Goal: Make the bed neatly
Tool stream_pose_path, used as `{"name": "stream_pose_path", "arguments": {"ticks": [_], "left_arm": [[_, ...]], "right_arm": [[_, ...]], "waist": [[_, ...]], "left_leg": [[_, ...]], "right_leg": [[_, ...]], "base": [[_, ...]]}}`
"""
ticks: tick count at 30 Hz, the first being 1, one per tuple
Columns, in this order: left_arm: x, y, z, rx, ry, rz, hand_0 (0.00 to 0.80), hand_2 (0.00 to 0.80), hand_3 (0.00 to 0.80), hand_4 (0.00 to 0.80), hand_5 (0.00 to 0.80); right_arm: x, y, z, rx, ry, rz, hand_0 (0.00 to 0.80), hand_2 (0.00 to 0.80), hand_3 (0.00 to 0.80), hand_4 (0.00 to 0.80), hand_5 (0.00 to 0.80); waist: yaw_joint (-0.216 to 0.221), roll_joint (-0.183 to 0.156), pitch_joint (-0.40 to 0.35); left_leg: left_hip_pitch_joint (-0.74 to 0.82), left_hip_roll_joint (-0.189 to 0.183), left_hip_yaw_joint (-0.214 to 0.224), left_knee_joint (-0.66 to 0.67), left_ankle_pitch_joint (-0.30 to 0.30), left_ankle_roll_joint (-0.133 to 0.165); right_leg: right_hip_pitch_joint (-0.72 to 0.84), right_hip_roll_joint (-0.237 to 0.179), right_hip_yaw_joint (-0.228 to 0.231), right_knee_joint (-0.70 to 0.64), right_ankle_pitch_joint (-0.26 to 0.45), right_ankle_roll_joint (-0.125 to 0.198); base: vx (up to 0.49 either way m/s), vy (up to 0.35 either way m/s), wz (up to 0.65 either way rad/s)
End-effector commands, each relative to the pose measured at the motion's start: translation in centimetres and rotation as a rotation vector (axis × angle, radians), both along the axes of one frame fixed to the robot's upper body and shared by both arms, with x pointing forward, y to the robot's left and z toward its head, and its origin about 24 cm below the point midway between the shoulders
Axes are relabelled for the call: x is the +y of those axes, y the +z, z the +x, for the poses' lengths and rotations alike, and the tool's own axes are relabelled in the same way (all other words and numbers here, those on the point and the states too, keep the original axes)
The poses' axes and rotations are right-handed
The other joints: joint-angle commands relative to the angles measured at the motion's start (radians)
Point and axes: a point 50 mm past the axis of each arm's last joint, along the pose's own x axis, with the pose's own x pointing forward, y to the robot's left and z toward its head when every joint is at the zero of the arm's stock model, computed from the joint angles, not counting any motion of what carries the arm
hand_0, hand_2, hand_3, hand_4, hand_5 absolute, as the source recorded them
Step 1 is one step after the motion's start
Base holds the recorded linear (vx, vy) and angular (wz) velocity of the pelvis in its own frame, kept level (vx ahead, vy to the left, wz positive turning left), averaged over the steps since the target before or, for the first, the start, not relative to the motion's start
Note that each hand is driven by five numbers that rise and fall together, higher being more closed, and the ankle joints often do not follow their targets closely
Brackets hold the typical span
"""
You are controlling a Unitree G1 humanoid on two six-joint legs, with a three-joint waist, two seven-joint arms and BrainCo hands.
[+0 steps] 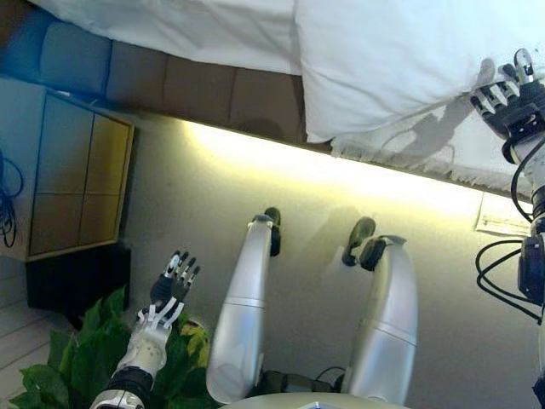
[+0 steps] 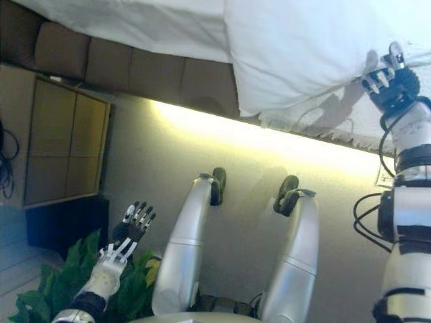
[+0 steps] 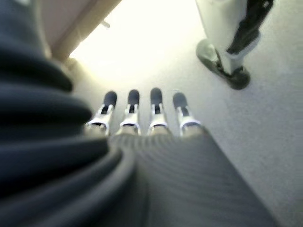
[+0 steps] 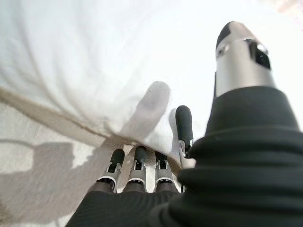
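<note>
Hovering just above the edge of the white bedding [image 1: 383, 60], the right hand [image 1: 507, 100] is seen, fingers [image 4: 138, 163] straight; the left hand [image 1: 173, 282] is held spread over the floor.

A: Left hand [image 1: 173, 284] — where's it sitting?

B: Roughly 7 o'clock in the head views, arm coming up from the lower left, fingers [image 3: 133, 100] pointing toward 1 o'clock. They're lying straight and side by side, gripping nothing.

A: Right hand [image 1: 509, 96]?

B: Up around 2 o'clock, arm rising along the right edge, wrist bending inward. Fingers [image 4: 138, 160] are stretching out fairly straight, tips toward 11 o'clock, thumb [image 4: 239, 53] sticking up apart from them. Not curling round anything.

A: So both are hanging loose?

B: Yes, neither is clasping.
</note>
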Motion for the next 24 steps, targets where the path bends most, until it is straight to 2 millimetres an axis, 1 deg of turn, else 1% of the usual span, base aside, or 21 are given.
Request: {"name": "stream_pose_path", "arguments": {"ticks": [1,4,7,11,12,13,14,15,21,24], "left_arm": [[2.4,-0.1,-2.0,0.004,0.064,0.022,0.0,0.0,0.0,0.0,0.0],[3.2,0.3,-2.0,-0.003,0.064,0.035,0.0,0.0,0.0,0.0,0.0],[3.4,0.6,-1.8,-0.015,0.054,0.039,0.0,0.0,0.0,0.0,0.0],[2.9,0.5,-2.0,-0.026,0.03,0.033,0.0,0.0,0.0,0.0,0.0],[2.8,0.5,-2.1,-0.029,0.022,0.032,0.0,0.0,0.0,0.0,0.0],[2.7,0.6,-2.1,-0.03,0.017,0.031,0.0,0.0,0.0,0.0,0.0],[2.7,0.6,-2.1,-0.029,0.016,0.032,0.0,0.0,0.0,0.0,0.0],[2.9,0.8,-2.2,-0.028,0.011,0.034,0.0,0.0,0.0,0.0,0.0],[3.1,0.6,-2.2,-0.006,0.007,0.038,0.0,0.0,0.0,0.0,0.0],[3.0,0.4,-2.3,-0.007,0.005,0.038,0.0,0.0,0.0,0.0,0.0]], "right_arm": [[-1.8,4.0,-1.4,-0.106,-0.055,-0.035,0.0,0.0,0.0,0.0,0.0],[-1.5,5.3,-1.4,-0.166,-0.048,-0.04,0.0,0.0,0.0,0.0,0.0],[-0.9,6.0,-1.2,-0.2,-0.023,-0.069,0.0,0.0,0.0,0.0,0.0],[-0.6,6.9,-1.3,-0.258,0.01,-0.119,0.0,0.0,0.0,0.0,0.0],[-0.7,7.4,-1.6,-0.301,0.011,-0.137,0.0,0.0,0.0,0.0,0.0],[-0.8,7.8,-1.9,-0.346,0.009,-0.154,0.207,0.207,0.207,0.207,0.207],[-0.8,7.8,-1.9,-0.351,0.007,-0.155,0.207,0.207,0.207,0.207,0.207],[-0.8,8.1,-2.1,-0.38,0.008,-0.182,0.8,0.8,0.8,0.8,0.8],[-0.3,8.0,-1.8,-0.379,0.024,-0.207,0.8,0.8,0.8,0.8,0.8],[-0.4,7.3,-1.8,-0.354,0.035,-0.217,0.8,0.8,0.8,0.8,0.8]], "waist": [[0.035,0.05,0.002],[0.043,0.048,0.002],[0.045,0.046,0.002],[0.046,0.047,0.002],[0.045,0.046,0.002],[0.044,0.046,0.002],[0.045,0.046,0.002],[0.044,0.045,0.002],[0.04,0.043,0.002],[0.037,0.04,0.002]], "left_leg": [[0.015,0.016,0.011,-0.108,0.098,0.033],[0.015,0.008,0.005,-0.124,0.101,0.029],[0.025,0.009,0.003,-0.135,0.098,0.03],[0.039,0.01,0.003,-0.135,0.094,0.031],[0.046,0.012,0.003,-0.137,0.095,0.03],[0.051,0.012,0.005,-0.137,0.093,0.03],[0.052,0.012,0.005,-0.138,0.093,0.03],[0.059,0.013,0.007,-0.141,0.092,0.03],[0.086,0.017,0.016,-0.15,0.084,0.035],[0.105,0.021,0.018,-0.159,0.08,0.037]], "right_leg": [[0.037,0.021,-0.025,0.049,-0.036,-0.047],[0.037,0.022,-0.028,0.043,-0.038,-0.043],[0.046,0.022,-0.033,0.041,-0.045,-0.042],[0.06,0.017,-0.039,0.041,-0.05,-0.043],[0.068,0.015,-0.04,0.039,-0.05,-0.041],[0.074,0.013,-0.041,0.034,-0.048,-0.04],[0.076,0.013,-0.041,0.033,-0.048,-0.039],[0.084,0.011,-0.042,0.024,-0.044,-0.037],[0.108,0.012,-0.045,0.008,-0.043,-0.037],[0.127,0.013,-0.044,-0.004,-0.044,-0.037]], "base": [[-0.025,-0.058,0.27],[-0.023,-0.059,0.08],[-0.015,-0.019,0.04],[0.005,0.008,-0.02],[0.0,0.0,0.0],[0.0,0.0,0.0],[0.0,0.0,0.0],[0.0,0.0,0.0],[0.0,0.0,0.0],[0.0,0.0,0.0]]}}
